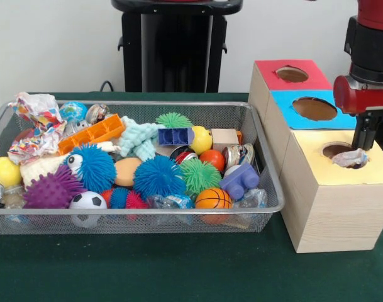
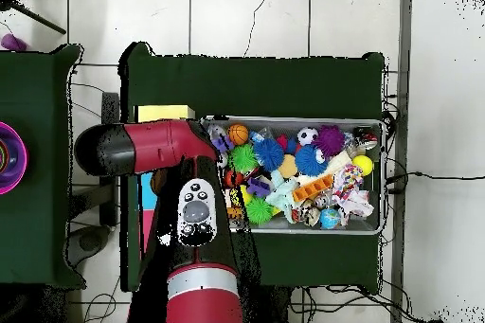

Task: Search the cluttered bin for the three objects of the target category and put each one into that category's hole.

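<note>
Front view. Wide, shallow basket of silver wire mesh (image 1: 266,165) across the left and centre of the frame, on a dark green cloth, crammed with toys. At its upper left corner, crumpled wads of white paper printed with red, orange, blue and yellow patches (image 1: 35,126), heaped together against the rim; cannot tell how many. Near them, a long orange plastic block (image 1: 90,133), a pale mint fuzzy toy (image 1: 139,138), spiky rubber balls in blue, green and purple, a small soccer ball (image 1: 88,202) and a small basketball (image 1: 213,198) by the lower rim.

At right, a row of three light wooden boxes with round holes: red-topped (image 1: 292,74) uppermost, blue-topped (image 1: 314,109) in the middle, pale yellow-topped (image 1: 342,165) lowest. Dark gripper (image 1: 363,139) of the red arm hanging at the yellow-topped box's hole (image 1: 337,150); a small pale crumpled scrap (image 1: 351,158) lying at the hole's rim just below the tips. The gripper is closed; cannot tell whether it has hold of the scrap.

Overhead view. Mesh basket (image 2: 379,177) right of centre; printed paper wads (image 2: 354,196) at its right end. Red arm (image 2: 152,147) reaching up from the bottom edge and bending left, covering most of the boxes; only strips of yellow, blue and red top (image 2: 163,113) showing.
</note>
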